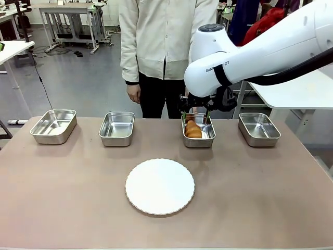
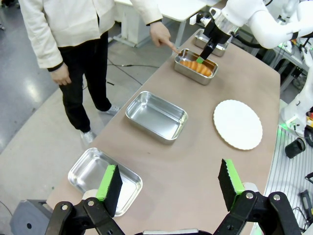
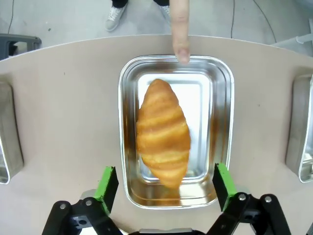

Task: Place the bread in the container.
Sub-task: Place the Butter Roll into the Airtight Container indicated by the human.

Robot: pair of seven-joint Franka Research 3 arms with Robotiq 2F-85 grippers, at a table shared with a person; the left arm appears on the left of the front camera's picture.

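Observation:
The bread [image 1: 193, 130], a golden-brown croissant, lies lengthwise inside the container [image 1: 198, 144], the third steel pan from the left. My right gripper [image 1: 197, 112] hangs just above that pan, open, nothing between its fingers. In the right wrist view the bread [image 3: 163, 134] sits in the container [image 3: 222, 122], with the right gripper [image 3: 165, 188] straddling the pan's near end. A person's finger [image 3: 181, 29] points at the pan's far rim. My left gripper [image 2: 169, 183] is open and holds nothing, high over the table's left end. From there the bread [image 2: 196, 67] shows far off.
A round white scalloped plate [image 1: 159, 186] lies at the table's middle front. Three more steel pans stand in the back row, at far left [image 1: 53, 126], left of centre [image 1: 116, 128] and far right [image 1: 259, 129]. The person [image 1: 156, 41] stands at the far edge.

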